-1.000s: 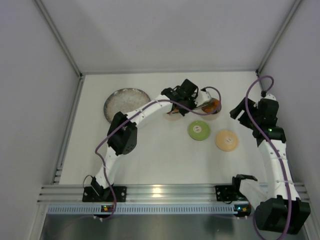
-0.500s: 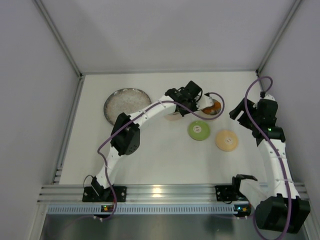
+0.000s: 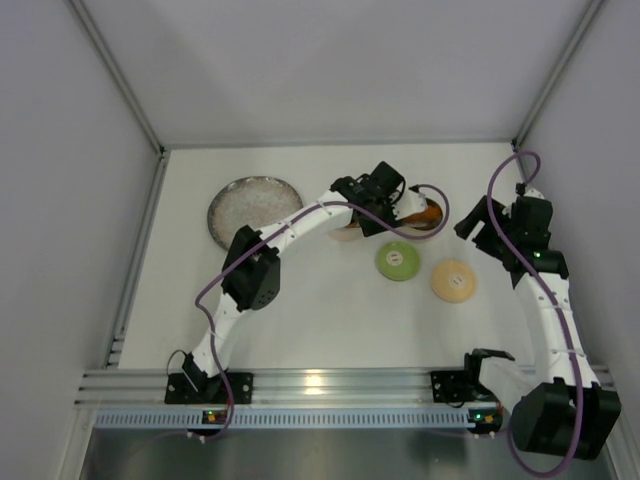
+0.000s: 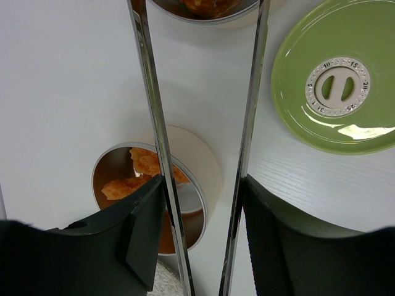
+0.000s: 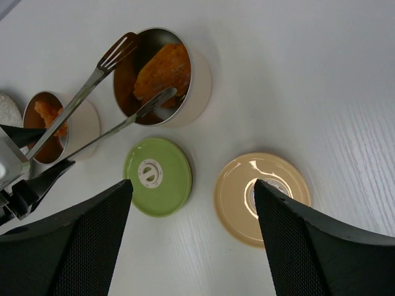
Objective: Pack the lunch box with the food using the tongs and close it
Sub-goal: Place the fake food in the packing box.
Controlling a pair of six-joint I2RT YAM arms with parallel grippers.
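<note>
My left gripper (image 4: pixel 203 182) is half open on the tongs (image 4: pixel 154 123), one silver arm lying against each finger. The tongs' (image 5: pixel 80 92) arms are spread, and their tips sit over the rim of the larger steel tin (image 5: pixel 162 77), which holds an orange chunk of food (image 5: pixel 162 65). A second tin (image 4: pixel 148 197) under my left wrist holds more orange food (image 4: pixel 145 166). The green lid (image 3: pixel 398 261) and the tan lid (image 3: pixel 453 281) lie flat on the table in front of the tins. My right gripper (image 5: pixel 192 185) hangs open above the two lids, holding nothing.
A speckled grey plate (image 3: pixel 253 208) sits at the back left, beside the left arm's forearm. The enclosure's walls stand close on the left, right and back. The right arm rises along the right wall.
The left gripper's jaws have widened and the tongs' arms have sprung apart over the larger tin. The left wrist shifted slightly right. The right arm barely moved.
</note>
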